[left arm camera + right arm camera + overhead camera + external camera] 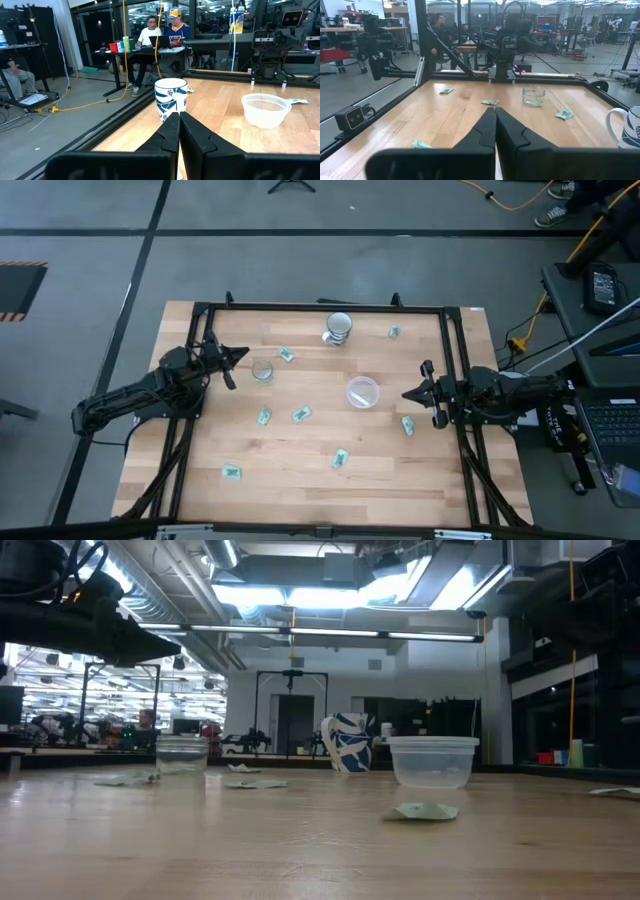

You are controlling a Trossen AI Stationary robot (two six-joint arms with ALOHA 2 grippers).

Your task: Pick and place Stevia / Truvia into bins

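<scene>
Both dark two-finger grippers wait pinched fully together and empty: left gripper (240,355) at the high view's left-centre beside the narrower round clear plastic cup (262,371), right gripper (408,393) at right-centre near the wider clear plastic cup (362,392). The small flat green-and-white sweetener packets (301,414) lie scattered across the bare wooden table (300,470), none yet in a cup. Judged best: spread the fingers before descending, take the nearest packet, e.g. the one (408,425) below the right gripper, pinching its edges flat to the wood, ignoring the blue-patterned white mug (339,327).
</scene>
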